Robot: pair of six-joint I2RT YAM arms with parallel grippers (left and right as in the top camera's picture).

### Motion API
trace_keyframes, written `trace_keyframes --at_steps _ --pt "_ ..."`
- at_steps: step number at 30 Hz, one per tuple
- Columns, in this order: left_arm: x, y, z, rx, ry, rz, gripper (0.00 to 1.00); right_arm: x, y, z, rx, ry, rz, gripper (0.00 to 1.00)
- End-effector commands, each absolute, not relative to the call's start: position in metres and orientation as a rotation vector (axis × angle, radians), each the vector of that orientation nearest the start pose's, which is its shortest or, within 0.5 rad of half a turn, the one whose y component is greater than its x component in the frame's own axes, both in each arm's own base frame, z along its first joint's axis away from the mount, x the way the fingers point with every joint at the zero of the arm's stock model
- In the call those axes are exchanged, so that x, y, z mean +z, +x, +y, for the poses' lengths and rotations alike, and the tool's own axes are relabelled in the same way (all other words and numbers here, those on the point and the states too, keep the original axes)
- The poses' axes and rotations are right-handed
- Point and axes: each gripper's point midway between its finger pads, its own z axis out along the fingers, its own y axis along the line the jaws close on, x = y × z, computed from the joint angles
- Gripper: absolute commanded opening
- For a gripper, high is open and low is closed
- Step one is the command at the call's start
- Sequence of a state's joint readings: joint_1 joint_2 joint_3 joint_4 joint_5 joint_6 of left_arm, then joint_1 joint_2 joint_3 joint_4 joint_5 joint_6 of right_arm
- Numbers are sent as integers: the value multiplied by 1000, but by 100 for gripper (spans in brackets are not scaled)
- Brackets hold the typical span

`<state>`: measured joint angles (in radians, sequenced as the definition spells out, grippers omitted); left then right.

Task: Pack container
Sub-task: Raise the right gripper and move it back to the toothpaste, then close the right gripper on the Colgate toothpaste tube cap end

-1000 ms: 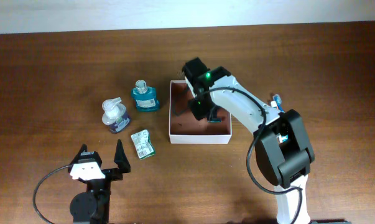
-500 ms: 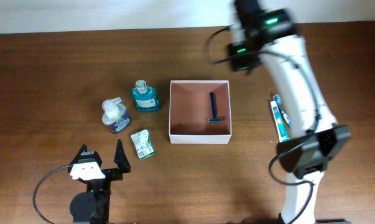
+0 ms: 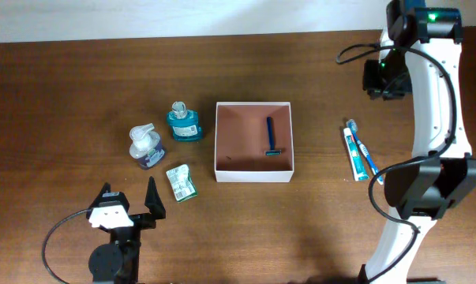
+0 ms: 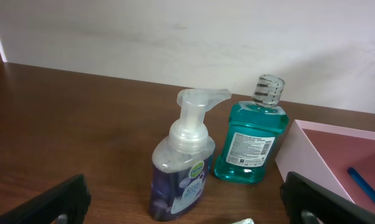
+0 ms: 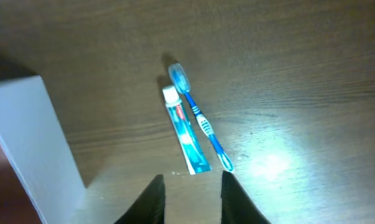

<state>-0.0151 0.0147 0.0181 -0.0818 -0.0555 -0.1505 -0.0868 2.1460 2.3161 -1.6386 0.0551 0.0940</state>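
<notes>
The container (image 3: 216, 142) is a square white-walled box with a pinkish-brown floor at mid-table, and a blue razor (image 3: 271, 138) lies inside along its right side. My right gripper (image 3: 378, 79) hangs high at the back right, open and holding nothing. In the right wrist view its jaws (image 5: 192, 202) stand apart above bare wood, with a toothpaste tube (image 5: 186, 134) and a blue toothbrush (image 5: 199, 118) lying ahead and the container wall (image 5: 32, 137) at left. My left gripper (image 3: 127, 203) rests wide open at the front left, empty.
Left of the container stand a teal mouthwash bottle (image 3: 184, 122) and a purple foam-soap pump bottle (image 3: 146, 147); a small green packet (image 3: 181, 181) lies in front of them. The toothpaste (image 3: 354, 154) and toothbrush (image 3: 366, 158) lie right of the container.
My right arm has lifted out of the container, leaving the razor inside, and swung to the back right with its jaws parting. The left arm has not moved.
</notes>
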Motion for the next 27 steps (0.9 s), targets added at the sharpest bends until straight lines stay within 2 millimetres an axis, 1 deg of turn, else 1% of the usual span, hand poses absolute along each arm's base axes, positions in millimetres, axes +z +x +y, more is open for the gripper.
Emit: trace_keyframes --at_steps 1,4,10,12,14,15,22,27 --pt "157 246 6 -76 -144 1642 99 175 409 -47 -83 217 3084 25" --pt "157 246 6 -76 -144 1642 99 152 403 -40 -47 150 3147 26" --pt "157 246 6 -76 -144 1642 99 100 393 -40 -42 150 3217 26" --pt "157 246 6 -76 -144 1642 99 88 389 -37 -16 114 3237 26" --pt "157 246 6 -76 -144 1642 99 78 385 -27 75 20 3251 28" --pt "157 246 6 -76 -144 1642 99 75 383 -24 98 3 3259 29" --pt "157 246 6 -76 -144 1642 99 52 378 -24 100 -21 3266 30" --pt "157 246 6 -76 -144 1642 99 35 371 -23 103 -32 3281 30"
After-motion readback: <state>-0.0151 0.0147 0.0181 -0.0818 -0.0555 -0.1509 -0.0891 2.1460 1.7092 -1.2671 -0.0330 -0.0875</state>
